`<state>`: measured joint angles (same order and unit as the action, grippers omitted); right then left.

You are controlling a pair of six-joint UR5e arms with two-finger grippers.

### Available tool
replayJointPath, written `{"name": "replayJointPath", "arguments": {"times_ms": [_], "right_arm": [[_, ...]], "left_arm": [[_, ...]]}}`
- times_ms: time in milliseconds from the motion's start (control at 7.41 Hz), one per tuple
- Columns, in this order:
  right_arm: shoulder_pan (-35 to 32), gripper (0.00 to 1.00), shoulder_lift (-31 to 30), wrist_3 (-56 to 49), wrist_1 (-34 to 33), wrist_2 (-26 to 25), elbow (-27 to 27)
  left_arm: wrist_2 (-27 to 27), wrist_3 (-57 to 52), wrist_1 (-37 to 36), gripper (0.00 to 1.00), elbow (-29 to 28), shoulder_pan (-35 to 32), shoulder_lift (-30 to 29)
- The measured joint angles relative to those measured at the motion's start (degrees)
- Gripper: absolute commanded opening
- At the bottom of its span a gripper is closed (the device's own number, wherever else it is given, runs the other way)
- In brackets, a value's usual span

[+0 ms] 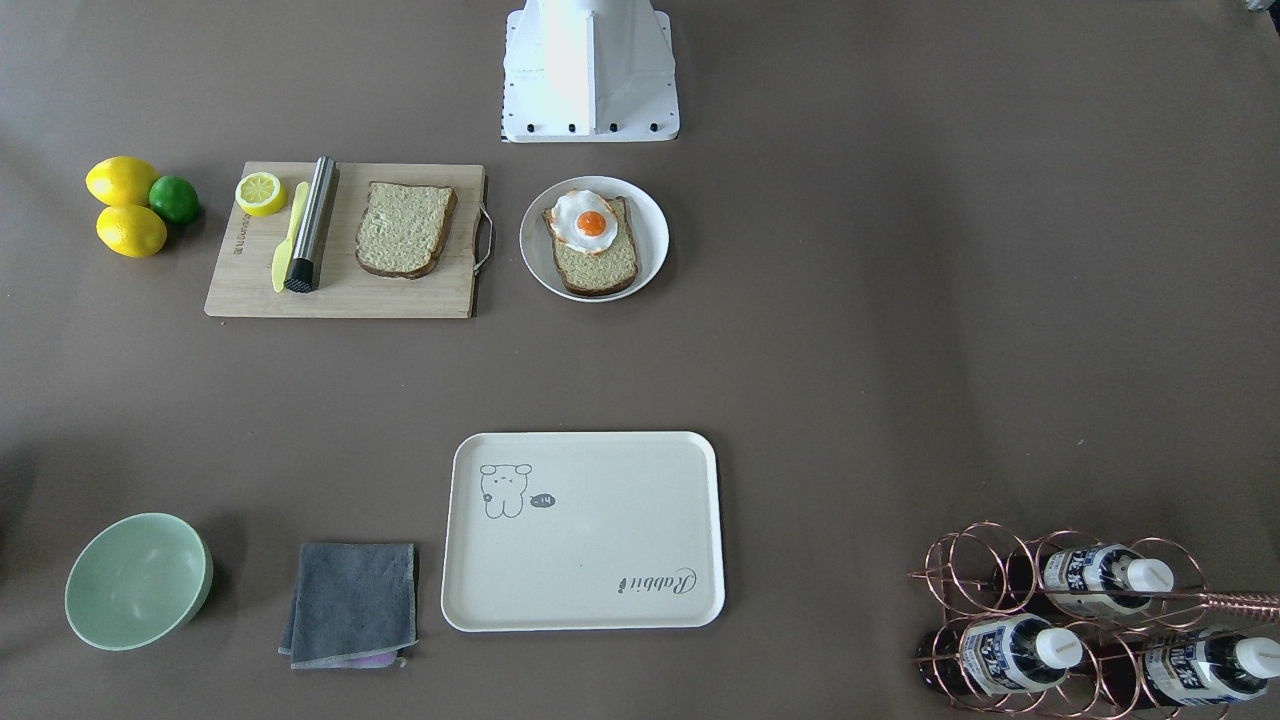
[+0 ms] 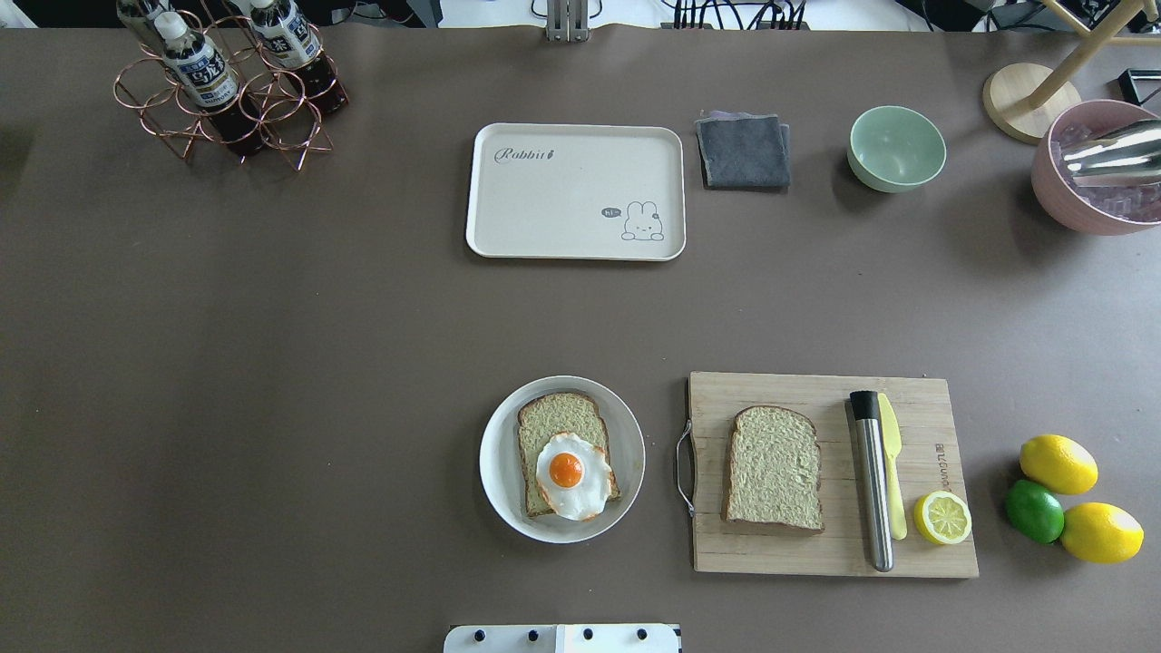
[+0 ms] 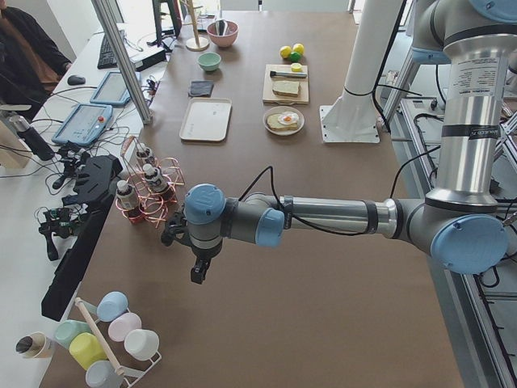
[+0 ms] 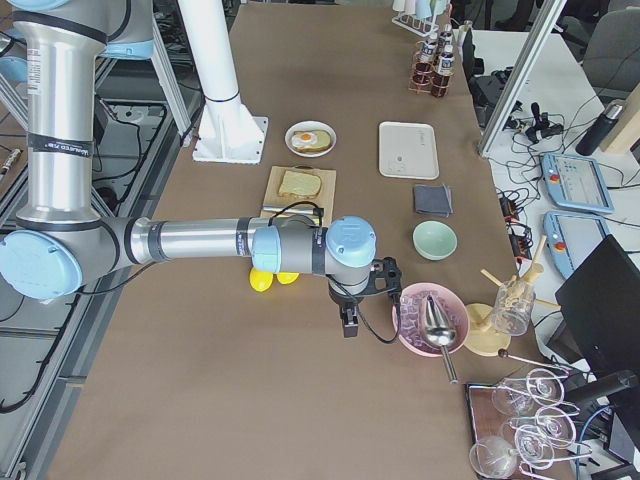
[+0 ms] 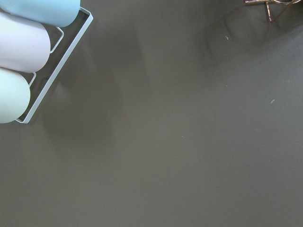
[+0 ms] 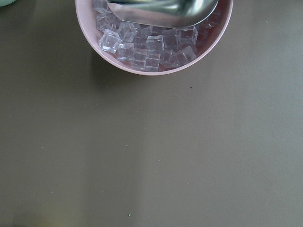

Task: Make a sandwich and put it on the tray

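Observation:
One bread slice (image 2: pixel 553 417) lies on a round white plate (image 2: pixel 490 462) with a fried egg (image 2: pixel 570 476) on top of it. A second bread slice (image 2: pixel 774 467) lies flat on the wooden cutting board (image 2: pixel 925 553). The cream tray (image 2: pixel 562 199) lies further out from the robot's base. My left gripper (image 3: pixel 198 275) hangs over bare table near the bottle rack, far from the food. My right gripper (image 4: pixel 348 325) hangs near the pink ice bowl. Both show only in the side views, so I cannot tell if they are open or shut.
A steel cylinder (image 2: pixel 873 481), a yellow knife (image 2: pixel 892 472) and a lemon half (image 2: pixel 942 518) lie on the board. Lemons and a lime (image 2: pixel 1034 511) sit beside it. A grey cloth (image 2: pixel 744 150), green bowl (image 2: pixel 896 148), pink ice bowl (image 2: pixel 1097 204) and bottle rack (image 2: pixel 227 91) line the far edge.

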<state>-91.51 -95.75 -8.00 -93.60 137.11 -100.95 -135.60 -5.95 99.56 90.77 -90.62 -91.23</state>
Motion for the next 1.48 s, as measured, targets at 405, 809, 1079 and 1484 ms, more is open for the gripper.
{"name": "replayJointPath", "arguments": {"times_ms": [405, 809, 1079, 1484], "right_arm": [[0.01, 1.00, 0.04, 0.00, 0.00, 0.05, 0.05], [0.25, 1.00, 0.19, 0.00, 0.22, 0.02, -0.01], [0.88, 1.00, 1.43, 0.00, 0.34, 0.01, -0.32], [1.07, 1.00, 5.41, 0.48, 0.59, -0.09, -4.01]], "left_arm": [[0.00, 0.06, 0.02, 0.98, 0.21, 0.01, -0.23], [-0.25, 0.14, 0.01, 0.98, 2.27, 0.16, -0.39], [-0.58, 0.26, -0.16, 0.98, 6.40, 0.63, -0.55], [-3.75, 0.24, 0.05, 0.98, 10.67, 1.54, -3.02]]}}
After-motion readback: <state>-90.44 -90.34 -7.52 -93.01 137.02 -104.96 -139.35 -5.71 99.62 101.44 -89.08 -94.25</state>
